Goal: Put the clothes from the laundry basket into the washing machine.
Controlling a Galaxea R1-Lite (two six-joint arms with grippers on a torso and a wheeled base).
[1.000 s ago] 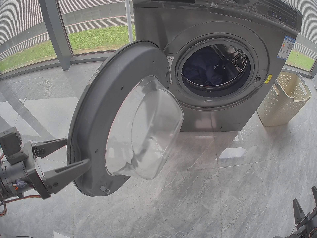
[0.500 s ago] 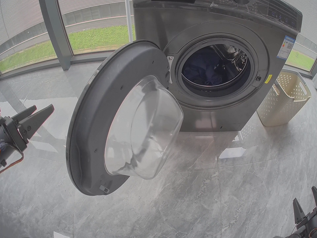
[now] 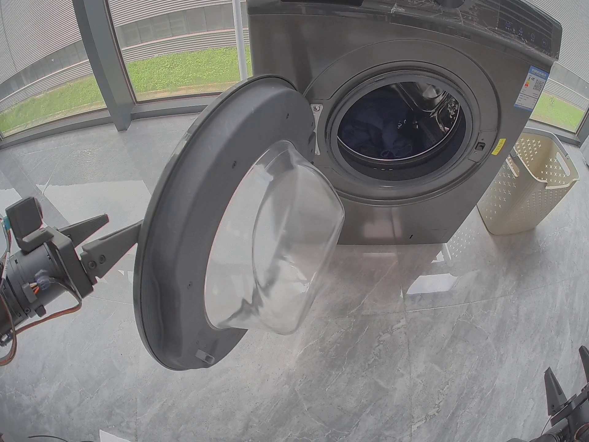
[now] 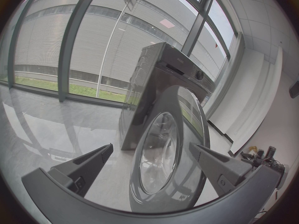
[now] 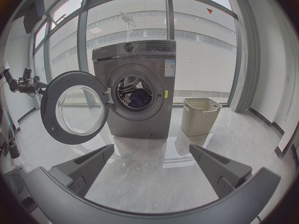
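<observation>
Grey left gripper (image 3: 123, 223): its fingers are spread wide and nothing is held; it is levelled at the outer face of the door.
Door (image 3: 202, 173): it is swung open on the hinge at the machine's left. Its outer face is seen straight ahead of the left gripper, framed between the two fingers in the left wrist view. One fingertip is hidden behind the rim in the head view, so contact cannot be told.
Glass bowl (image 3: 276, 240): a clear dome is seen bulging from the door's inner face, on the side turned away from the left gripper.
Right gripper (image 5: 151, 146): it is held low with its fingers spread wide and nothing gripped, and it is pointed at the machine's front.
Floor (image 3: 399, 351): glossy grey veined tiles are spread beneath both grippers.
Washing machine (image 3: 294, 44): a grey front loader is stood beyond the door from the left gripper, and straight ahead of the right gripper, well apart from it.
Clothes (image 3: 380, 130): a dark blue bundle is seen inside the drum through the round opening, well ahead of the right gripper.
Laundry basket (image 3: 527, 179): a cream perforated basket is stood upright on the floor just beside the machine's right side, ahead and to the right of the right gripper.
Windows (image 3: 172, 26): tall panes are set behind the machine, farthest from both grippers.
</observation>
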